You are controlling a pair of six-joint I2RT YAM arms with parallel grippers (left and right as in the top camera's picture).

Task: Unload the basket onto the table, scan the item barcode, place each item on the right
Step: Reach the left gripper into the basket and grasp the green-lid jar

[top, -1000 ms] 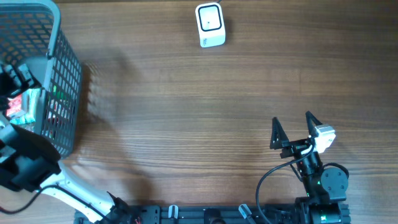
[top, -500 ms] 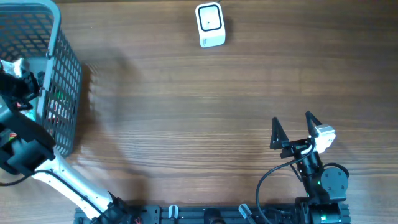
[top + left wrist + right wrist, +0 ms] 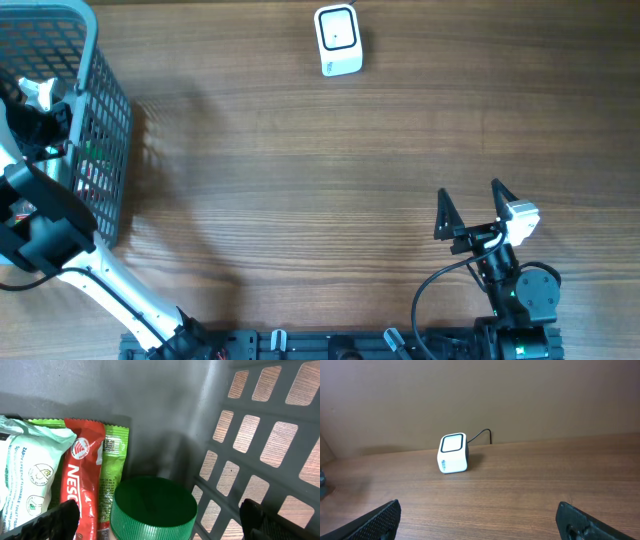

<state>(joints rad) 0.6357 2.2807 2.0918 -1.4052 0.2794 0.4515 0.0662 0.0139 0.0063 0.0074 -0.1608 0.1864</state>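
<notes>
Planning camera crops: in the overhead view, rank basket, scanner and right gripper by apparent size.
1. Basket.
2. Right gripper, though it may sit nearer the camera.
3. Scanner.

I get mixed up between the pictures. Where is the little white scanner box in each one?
Overhead: the scanner sits near the top edge, just right of middle.
Left wrist: not in it, only the basket inside.
Right wrist: the scanner is left of middle, on the table.
Shared landmark: the wooden table, seen through the basket holes too.
</notes>
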